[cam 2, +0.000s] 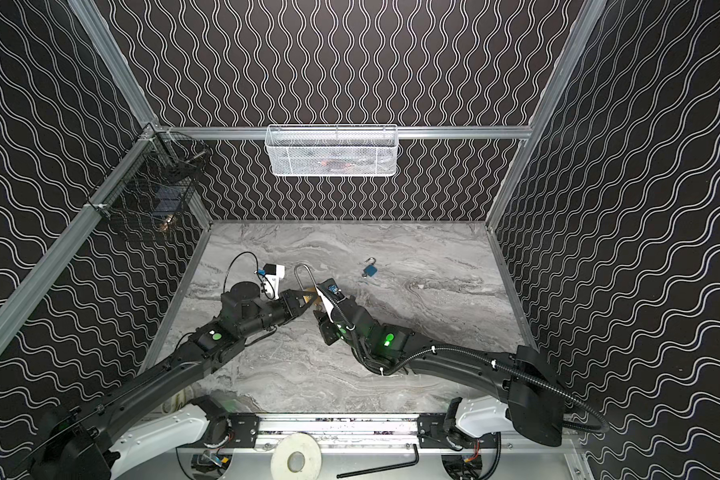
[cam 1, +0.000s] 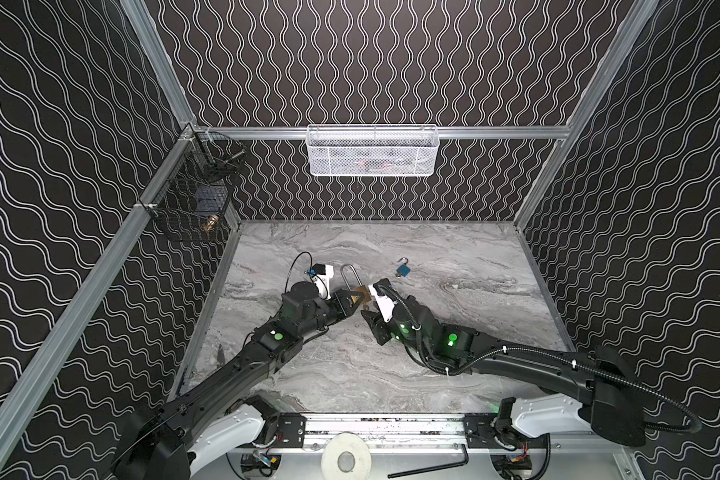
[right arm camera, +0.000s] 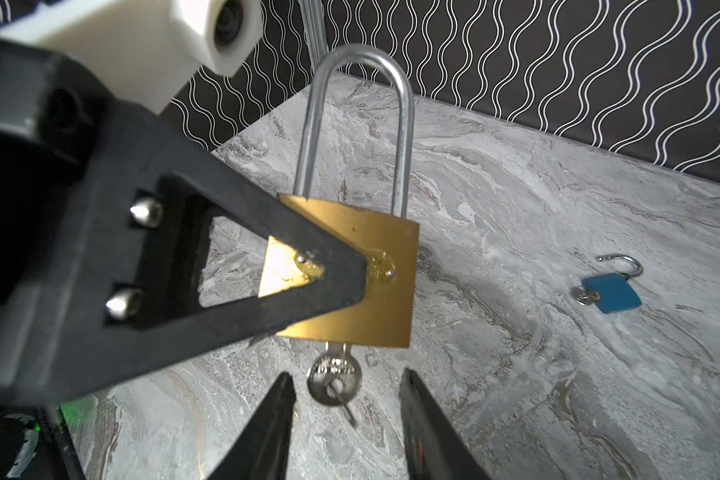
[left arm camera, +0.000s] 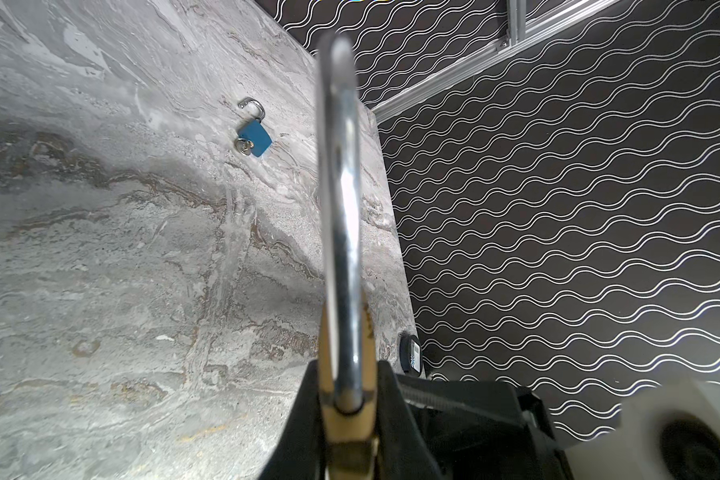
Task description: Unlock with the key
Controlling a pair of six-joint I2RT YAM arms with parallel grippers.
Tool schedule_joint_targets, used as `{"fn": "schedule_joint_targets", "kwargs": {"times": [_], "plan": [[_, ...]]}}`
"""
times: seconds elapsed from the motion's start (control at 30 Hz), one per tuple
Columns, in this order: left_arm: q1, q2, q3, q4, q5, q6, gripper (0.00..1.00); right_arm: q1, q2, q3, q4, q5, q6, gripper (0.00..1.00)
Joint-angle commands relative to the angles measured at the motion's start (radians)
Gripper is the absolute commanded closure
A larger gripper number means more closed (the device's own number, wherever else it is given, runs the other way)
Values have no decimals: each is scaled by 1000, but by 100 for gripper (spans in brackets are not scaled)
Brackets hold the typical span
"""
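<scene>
Up close, right gripper (right arm camera: 346, 390) parted astride the key (right arm camera: 334, 376), key stuck under brass padlock (right arm camera: 375, 316), left gripper (right arm camera: 333, 278) clenched across its face, blue padlock (right arm camera: 612, 293) well apart on table (right arm camera: 558, 395)

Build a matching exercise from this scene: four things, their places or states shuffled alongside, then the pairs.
1. brass padlock
2. key
3. blue padlock
4. white basket

A. lying on the table, shackle open
B. hanging on the back rail
C. clamped in the left hand
D. in a keyhole, flanked by the open right hand

Pairs: 1-C, 2-D, 3-A, 4-B
</scene>
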Motion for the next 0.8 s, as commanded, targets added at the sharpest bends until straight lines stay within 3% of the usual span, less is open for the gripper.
{"fn": "schedule_joint_targets", "kwargs": {"times": [0.0,0.23,0.77], "plan": [[0,-4,12,82,-1,2,100,2,6,17,-13,6,-13,62],[0,-4,15,84,0,6,100,2,12,22,-9,5,-16,63],[-1,-8,8,97,3,3,100,2,17,32,-8,-7,-16,77]]}}
